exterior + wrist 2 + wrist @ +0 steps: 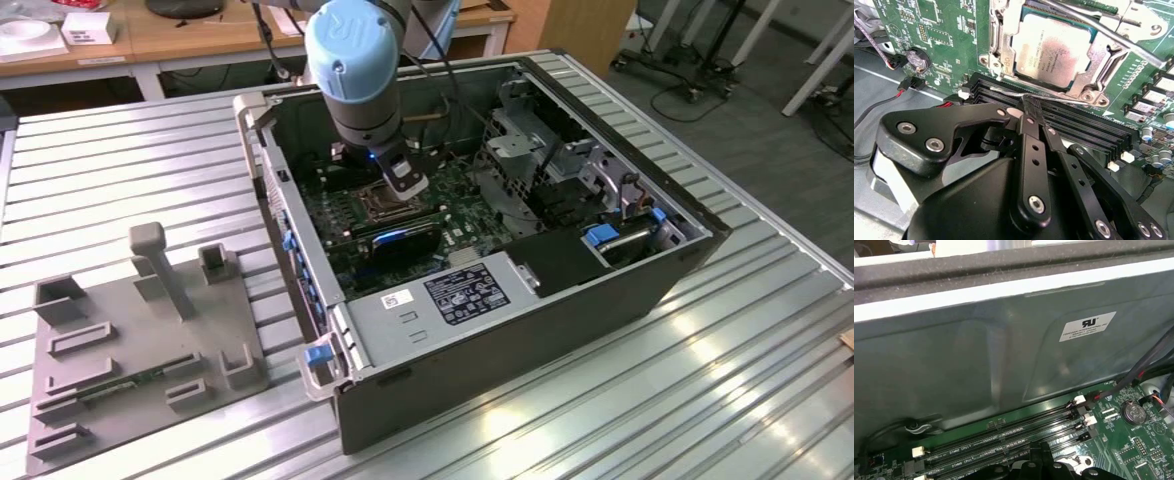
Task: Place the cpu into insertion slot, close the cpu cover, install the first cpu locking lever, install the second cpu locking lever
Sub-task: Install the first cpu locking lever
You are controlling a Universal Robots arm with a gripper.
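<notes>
We see the arm (354, 70) reaching down into the open computer case (534, 330), with the gripper (1030, 111) low over the motherboard (944, 30), just beside the socket. In the second wrist view the cpu (1054, 50) is already lying in the slot (996, 50), and the cover (1094, 60) seems to be down around it, its metal frame showing on the chip's edges. The gripper fingers (1031, 135) are pressed together, almost fully closed, and their tips meet at a thin silver lever (1004, 90) that runs along the edge of the memory slots (1079, 127); we judge that they pinch this wire, but the contact itself is partly hidden. A second lever (1094, 25) crosses the far side of the socket. The risk we see here is slipping: the wire is thin and springy, so a weak grip could let it jump free and strike the board. If the tips go too low, they may scrape the memory slots or the small parts near them. A wrong path could also bend the lever before it reaches its hook
</notes>
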